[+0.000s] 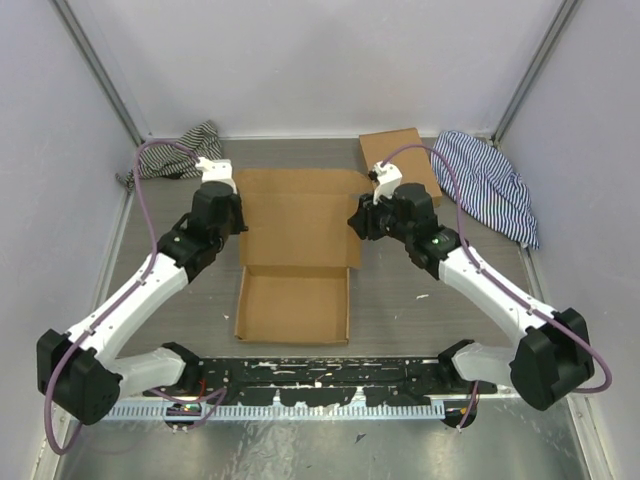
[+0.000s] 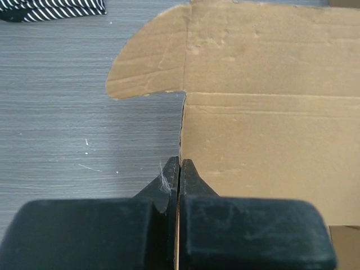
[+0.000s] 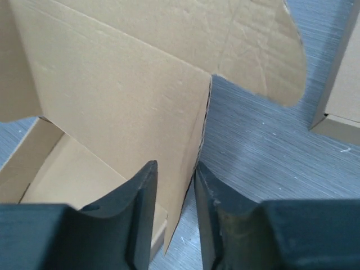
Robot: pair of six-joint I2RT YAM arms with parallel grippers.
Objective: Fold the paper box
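The paper box point(image 1: 296, 240) is plain brown cardboard in the middle of the table: a shallow tray at the near side and a raised lid panel with rounded side flaps behind it. My left gripper point(image 1: 240, 226) is shut on the lid's left edge, and the left wrist view shows the cardboard point(image 2: 264, 129) pinched between the fingers point(image 2: 179, 174). My right gripper point(image 1: 357, 221) is at the lid's right edge. In the right wrist view its fingers point(image 3: 175, 183) stand apart on either side of the lid edge point(image 3: 140, 95), open around it.
A smaller brown cardboard box point(image 1: 398, 158) lies at the back right, also in the right wrist view point(image 3: 343, 95). Striped cloths lie at the back left point(image 1: 185, 148) and the back right point(image 1: 490, 182). A black rail point(image 1: 320, 380) runs along the near edge.
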